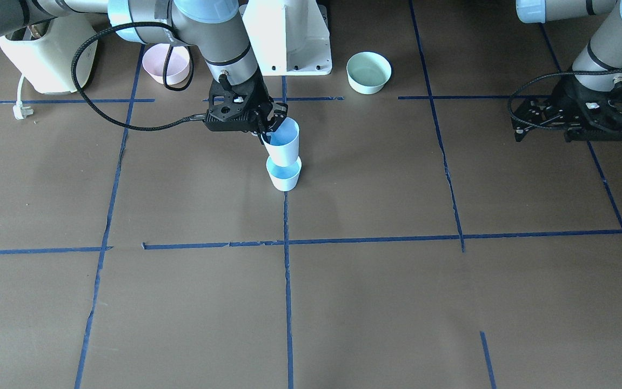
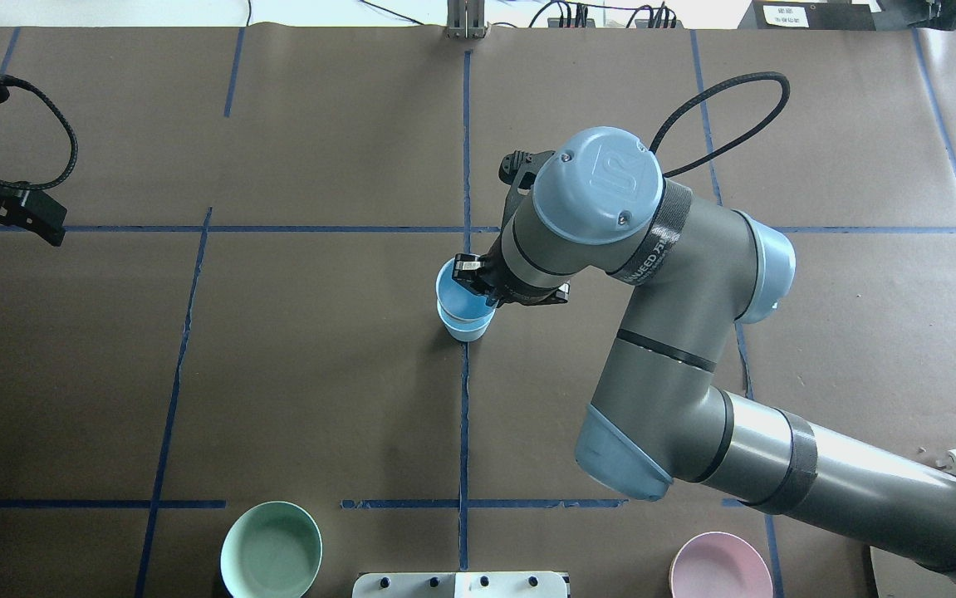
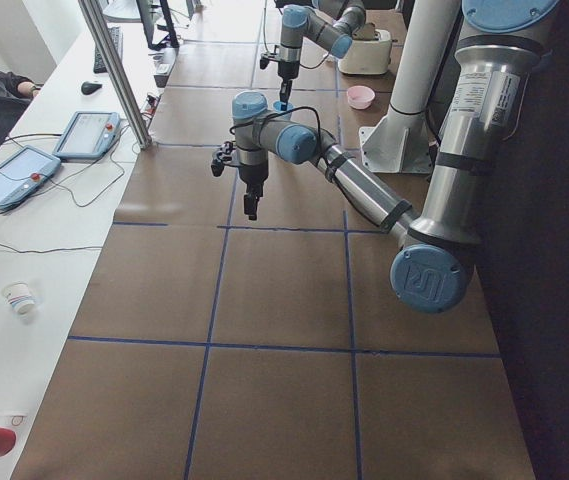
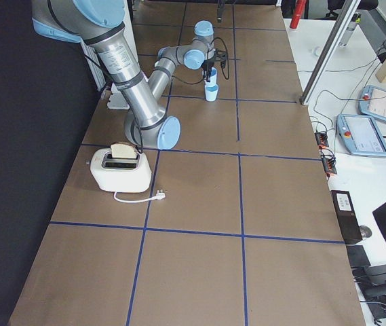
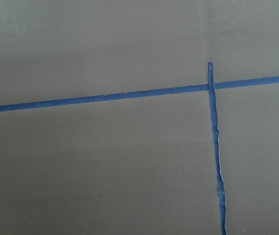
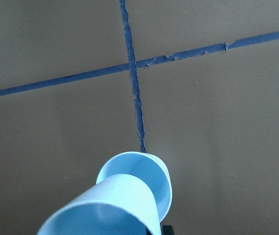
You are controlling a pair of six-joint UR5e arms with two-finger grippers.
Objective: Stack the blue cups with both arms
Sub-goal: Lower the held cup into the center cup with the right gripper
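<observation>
Cups number two, upper cup point(image 1: 283, 145) over lower cup point(image 1: 284, 175); bowls point(image 1: 368, 72) also two.

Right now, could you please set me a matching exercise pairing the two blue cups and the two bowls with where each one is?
Things:
1. upper blue cup
2. lower blue cup
3. pink bowl
4. mint-green bowl

Places:
A. on the robot's left of the white pedestal
B. standing on the table, beneath the other cup
C. gripped at its rim by the right pincer
D. on the robot's right of the pedestal

Pairs: 1-C, 2-B, 3-D, 4-A.
</observation>
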